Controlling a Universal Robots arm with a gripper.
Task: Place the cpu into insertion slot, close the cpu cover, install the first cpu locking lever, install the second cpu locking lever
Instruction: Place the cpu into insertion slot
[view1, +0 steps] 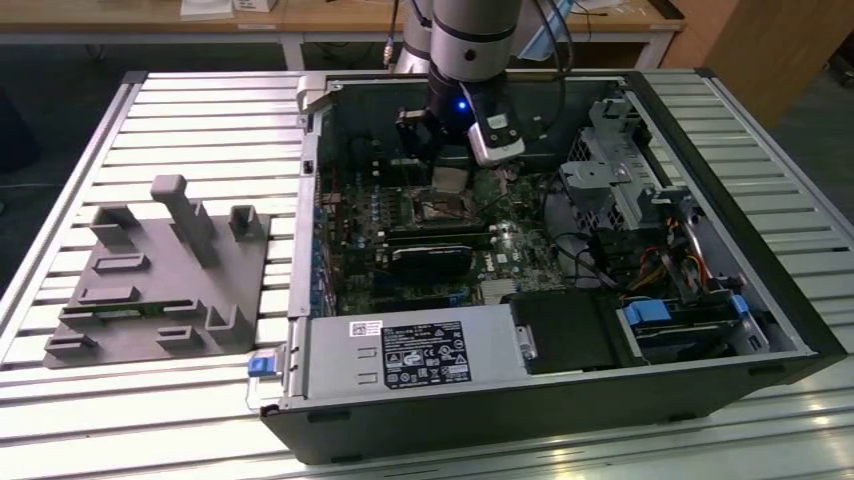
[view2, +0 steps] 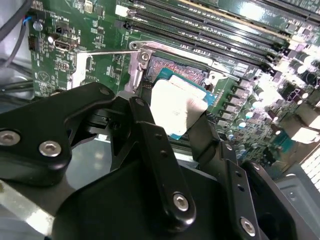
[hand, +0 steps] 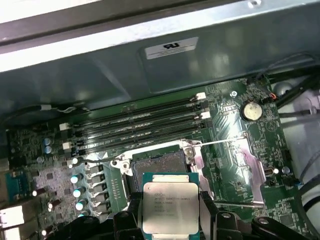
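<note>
My hand (view1: 449, 172) is closed on the cpu (view1: 449, 180). In the second wrist view, one black finger (view2: 145, 125) presses each of two opposite edges of the chip, and its pale metal top (view2: 175, 111) faces out between them. I hold it over the insertion slot (view1: 441, 208), not seated in it. In the first wrist view the cpu (hand: 170, 207) hangs by the slot's near rim, and the dark centre of the slot (hand: 157, 162) lies open beyond it. The cpu cover (hand: 245, 155) is folded back, lying shiny beside the slot.

The motherboard sits inside an open computer case (view1: 534, 405) lying on its side. A grey power supply (view1: 400, 350) with a label runs along the case's near wall. The long black memory slots (hand: 140, 125) run just past the insertion slot, and a coin battery (hand: 251, 110) sits near their end.

The case rests on a tabletop (view1: 187, 110) of pale metal slats. On the exterior view's left, close beside the case, a grey fixture plate (view1: 160, 280) with upright pegs and blocks lies on the slats. Behind the tabletop are a dark floor (view1: 67, 70), a light wooden desk (view1: 334, 20) on white legs, and a brown wooden panel (view1: 774, 40) at the exterior view's right.
</note>
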